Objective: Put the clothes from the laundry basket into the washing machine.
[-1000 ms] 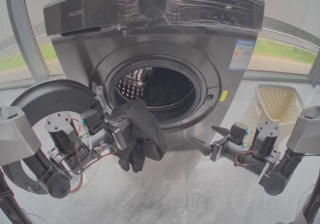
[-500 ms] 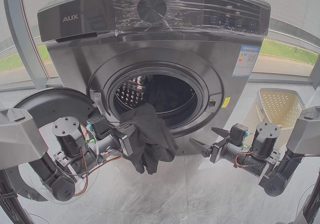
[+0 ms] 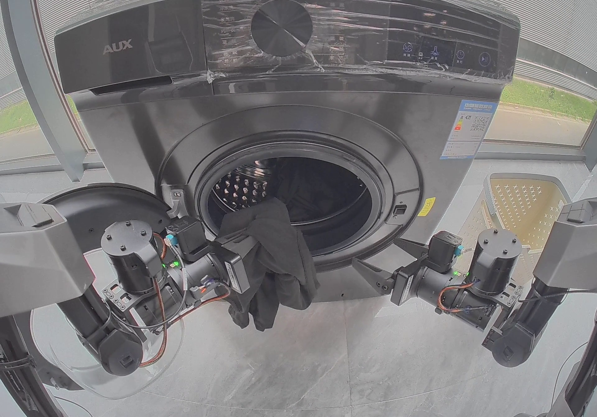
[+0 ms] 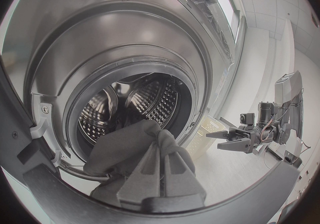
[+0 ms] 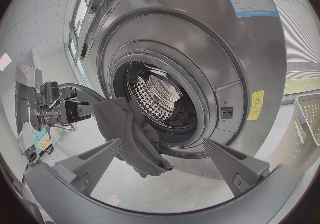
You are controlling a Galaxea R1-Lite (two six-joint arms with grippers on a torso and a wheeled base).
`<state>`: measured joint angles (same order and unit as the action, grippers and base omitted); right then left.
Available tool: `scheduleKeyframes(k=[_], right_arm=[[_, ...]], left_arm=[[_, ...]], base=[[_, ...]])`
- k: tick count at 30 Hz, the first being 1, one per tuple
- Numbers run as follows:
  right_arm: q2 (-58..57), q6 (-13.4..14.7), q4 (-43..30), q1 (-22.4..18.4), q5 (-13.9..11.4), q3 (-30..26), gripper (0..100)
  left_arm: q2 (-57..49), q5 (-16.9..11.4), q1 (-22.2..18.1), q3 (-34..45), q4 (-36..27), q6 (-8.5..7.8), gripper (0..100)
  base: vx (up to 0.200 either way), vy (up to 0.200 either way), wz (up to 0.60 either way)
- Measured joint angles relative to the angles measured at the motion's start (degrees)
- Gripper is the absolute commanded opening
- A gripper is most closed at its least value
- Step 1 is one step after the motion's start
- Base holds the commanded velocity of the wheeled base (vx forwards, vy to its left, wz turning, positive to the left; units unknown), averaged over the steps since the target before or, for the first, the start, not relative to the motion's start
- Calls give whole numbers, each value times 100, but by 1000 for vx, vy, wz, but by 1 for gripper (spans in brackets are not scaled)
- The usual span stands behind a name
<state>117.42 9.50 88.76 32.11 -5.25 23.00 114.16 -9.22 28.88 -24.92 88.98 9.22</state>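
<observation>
The grey washing machine (image 3: 286, 101) stands before me with its round door (image 3: 93, 213) swung open to the left. My left gripper (image 4: 162, 151) is shut on a dark garment (image 3: 277, 250). The garment's top lies against the lower left rim of the drum mouth (image 3: 292, 200), and the rest hangs down over the floor. Another dark piece of clothing (image 5: 181, 114) lies inside the drum. My right gripper (image 3: 385, 259) is open and holds nothing, low in front of the machine's right side. The cream laundry basket (image 3: 497, 188) stands to the right of the machine.
The open door and its clear inner bowl (image 3: 81, 350) take up the floor under my left arm. Grey tiled floor (image 3: 348, 356) lies free between the arms. Windows and a grey pillar (image 3: 37, 64) stand behind the machine.
The whole head view has shifted: the machine now looks larger and nearer. The garment in my left gripper sits closer to the drum mouth. The right arm has kept its pose.
</observation>
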Motion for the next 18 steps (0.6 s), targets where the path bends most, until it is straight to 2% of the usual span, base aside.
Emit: scheduleKeyframes(k=[3, 14, 18], right_arm=[[0, 0, -2, 18, 4, 0, 100], [-52, -6, 2, 94, 11, -74, 100], [-91, -4, 0, 116, -2, -132, 100]], left_arm=[[24, 0, 4, -2, 0, 0, 0], [59, 68, 232, -104, 4, -20, 0], [234, 126, 276, -355, 0, -106, 0]], base=[[200, 0, 0], [0, 0, 0], [0, 0, 0]])
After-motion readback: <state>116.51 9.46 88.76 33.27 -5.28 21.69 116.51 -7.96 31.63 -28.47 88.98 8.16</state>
